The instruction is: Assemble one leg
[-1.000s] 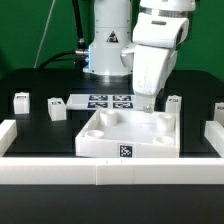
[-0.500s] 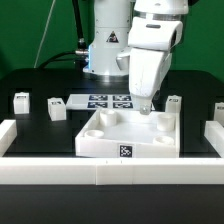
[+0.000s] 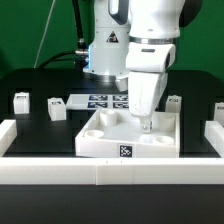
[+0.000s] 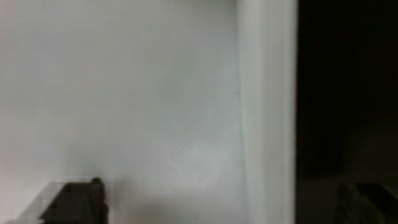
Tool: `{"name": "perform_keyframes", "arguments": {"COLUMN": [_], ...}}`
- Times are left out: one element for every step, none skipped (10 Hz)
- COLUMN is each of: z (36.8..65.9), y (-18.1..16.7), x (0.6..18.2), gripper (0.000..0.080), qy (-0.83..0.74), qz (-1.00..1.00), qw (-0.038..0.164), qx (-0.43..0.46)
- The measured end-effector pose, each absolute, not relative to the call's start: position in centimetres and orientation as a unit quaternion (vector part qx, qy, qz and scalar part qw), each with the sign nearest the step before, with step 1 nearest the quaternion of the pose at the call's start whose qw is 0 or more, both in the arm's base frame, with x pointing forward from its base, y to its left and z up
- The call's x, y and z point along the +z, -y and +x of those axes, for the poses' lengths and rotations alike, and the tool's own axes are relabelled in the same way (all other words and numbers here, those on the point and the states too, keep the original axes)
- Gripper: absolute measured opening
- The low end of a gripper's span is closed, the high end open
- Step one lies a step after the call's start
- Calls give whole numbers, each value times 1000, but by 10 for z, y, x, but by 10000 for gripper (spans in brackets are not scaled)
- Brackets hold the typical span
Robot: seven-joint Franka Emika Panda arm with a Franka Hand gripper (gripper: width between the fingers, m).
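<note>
My gripper (image 3: pixel 146 124) points straight down, its fingertips low over the back right part of the big white tray-like part (image 3: pixel 100 146). In the wrist view the gripper (image 4: pixel 222 203) is open: one dark fingertip (image 4: pixel 75 200) shows at each side. Between them lie the tray's white surface (image 4: pixel 125 110) and a brighter rim, with dark table beyond. Nothing is held. Small white legs with tags stand on the black table: two at the exterior view's left (image 3: pixel 20 100) (image 3: pixel 57 109) and two at the right (image 3: pixel 173 102), all apart from the gripper.
The marker board (image 3: pixel 108 100) lies behind the tray, in front of the robot base. A low white wall (image 3: pixel 60 176) runs along the front and up both sides of the table.
The gripper has come down and a little toward the front, from above the tray's back right edge to low over it. The tray and legs have not moved.
</note>
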State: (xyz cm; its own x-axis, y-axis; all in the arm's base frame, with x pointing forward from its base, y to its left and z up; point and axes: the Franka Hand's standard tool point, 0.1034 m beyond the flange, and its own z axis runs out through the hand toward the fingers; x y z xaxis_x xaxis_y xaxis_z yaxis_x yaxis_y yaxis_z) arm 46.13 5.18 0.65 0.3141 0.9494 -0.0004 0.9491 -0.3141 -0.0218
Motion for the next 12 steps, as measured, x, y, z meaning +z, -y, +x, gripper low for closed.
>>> {"name": "perform_keyframes", "arguments": {"z": [461, 461, 461, 461, 461, 461, 461, 461, 461, 461, 461, 461], "y": [-54, -54, -53, -53, -53, -53, -53, -53, -53, -53, -53, -53], "x": [6, 7, 6, 6, 6, 6, 6, 6, 6, 6, 6, 6], "gripper": [650, 650, 541, 394, 394, 217, 217, 57, 57, 57, 57, 57], "qy": [587, 587, 587, 587, 587, 587, 587, 587, 587, 587, 587, 587], "qz": [-809, -810, -810, -810, -810, -810, -810, -810, -810, -810, -810, -810], "qw": [9, 9, 9, 9, 9, 9, 9, 9, 9, 9, 9, 9], "qx": [7, 7, 8, 8, 8, 8, 8, 8, 8, 8, 8, 8]}}
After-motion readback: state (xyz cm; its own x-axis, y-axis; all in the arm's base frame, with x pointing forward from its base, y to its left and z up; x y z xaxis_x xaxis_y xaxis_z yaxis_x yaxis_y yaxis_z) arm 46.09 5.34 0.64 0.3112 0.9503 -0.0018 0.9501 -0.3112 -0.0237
